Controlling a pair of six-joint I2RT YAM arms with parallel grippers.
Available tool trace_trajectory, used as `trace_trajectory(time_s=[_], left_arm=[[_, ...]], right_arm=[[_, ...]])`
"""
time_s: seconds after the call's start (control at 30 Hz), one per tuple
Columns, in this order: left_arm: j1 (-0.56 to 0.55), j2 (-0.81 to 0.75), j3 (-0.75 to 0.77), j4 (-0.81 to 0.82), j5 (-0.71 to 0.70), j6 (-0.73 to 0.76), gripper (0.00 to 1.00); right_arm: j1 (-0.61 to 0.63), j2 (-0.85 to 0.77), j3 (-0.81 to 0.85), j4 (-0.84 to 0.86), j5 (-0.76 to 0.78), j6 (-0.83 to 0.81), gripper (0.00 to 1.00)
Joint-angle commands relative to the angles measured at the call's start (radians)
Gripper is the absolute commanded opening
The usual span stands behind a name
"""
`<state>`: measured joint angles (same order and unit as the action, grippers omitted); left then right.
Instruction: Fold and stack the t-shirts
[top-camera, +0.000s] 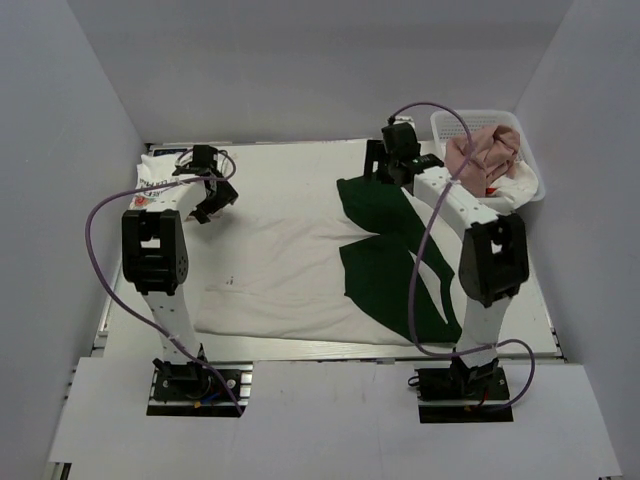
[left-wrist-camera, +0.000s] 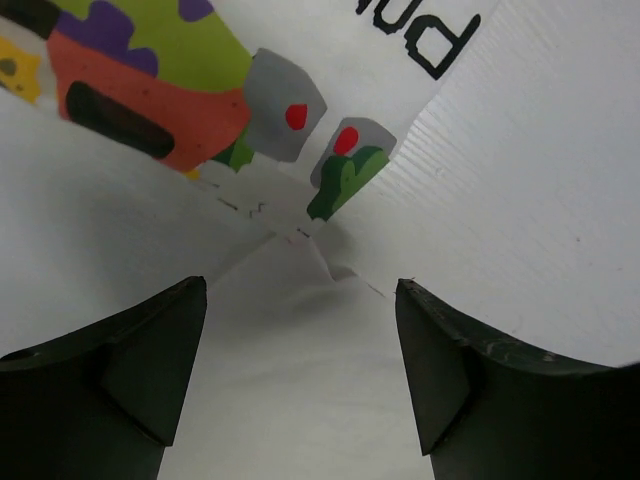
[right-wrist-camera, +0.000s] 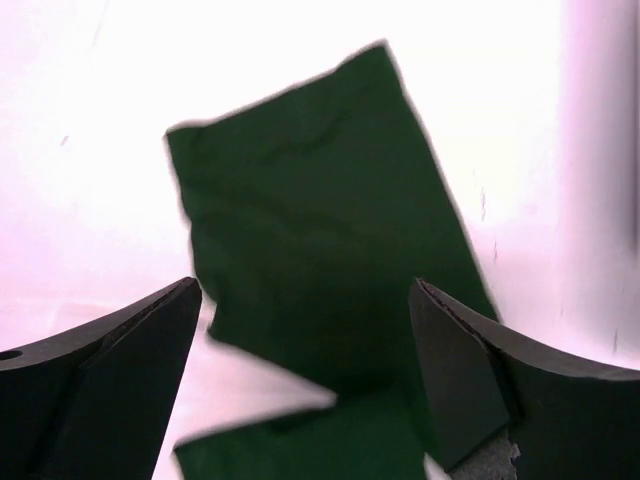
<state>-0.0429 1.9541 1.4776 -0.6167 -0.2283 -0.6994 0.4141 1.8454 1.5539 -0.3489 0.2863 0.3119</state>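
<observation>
A white t-shirt with dark green sleeves (top-camera: 280, 270) lies spread over the table, the far sleeve sticking out toward the back at its right end. My left gripper (top-camera: 213, 200) hangs open over the shirt's far left edge. Behind it lies a folded t-shirt with cartoon figures (top-camera: 152, 180). In the left wrist view that cartoon print and black lettering (left-wrist-camera: 150, 90) fill the top, with plain white cloth (left-wrist-camera: 300, 400) between my open left gripper (left-wrist-camera: 300, 290). My right gripper (top-camera: 385, 165) is open above the far green sleeve (right-wrist-camera: 320, 230), and the right gripper (right-wrist-camera: 305, 290) has nothing between its fingers.
A white lattice basket (top-camera: 530, 150) stands at the back right corner. It holds a crumpled dusty pink t-shirt (top-camera: 480, 150) and a white one with red on it (top-camera: 505, 185). Grey walls close in the table (top-camera: 290, 170) on three sides. Purple cables loop off both arms.
</observation>
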Motion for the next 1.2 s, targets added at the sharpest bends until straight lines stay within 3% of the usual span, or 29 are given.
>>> trace_trajectory(time_s=[0.0, 0.23, 0.53, 0.67, 0.73, 0.93, 1.17], left_arm=[[0.0, 0.017, 0.07, -0.014, 0.001, 0.06, 0.85], [-0.012, 0.092, 0.061, 0.026, 0.05, 0.069, 0.7], [-0.012, 0.195, 0.122, 0.002, 0.041, 0.06, 0.53], [-0.012, 0.204, 0.133, -0.021, 0.041, 0.06, 0.42], [-0.003, 0.204, 0.133, -0.021, 0.05, 0.06, 0.42], [-0.003, 0.14, 0.085, -0.012, 0.037, 0.069, 0.62], [-0.003, 0.164, 0.177, -0.008, 0.037, 0.089, 0.62]], right_arm=[[-0.037, 0.107, 0.159, -0.039, 0.03, -0.079, 0.9], [-0.084, 0.372, 0.48, -0.107, 0.013, -0.163, 0.9], [-0.12, 0.474, 0.495, 0.037, -0.11, -0.221, 0.9], [-0.127, 0.574, 0.607, 0.038, -0.147, -0.237, 0.9], [-0.127, 0.638, 0.652, 0.059, -0.144, -0.235, 0.9], [-0.138, 0.73, 0.689, 0.114, -0.154, -0.188, 0.9], [-0.147, 0.726, 0.64, 0.122, -0.21, -0.16, 0.9]])
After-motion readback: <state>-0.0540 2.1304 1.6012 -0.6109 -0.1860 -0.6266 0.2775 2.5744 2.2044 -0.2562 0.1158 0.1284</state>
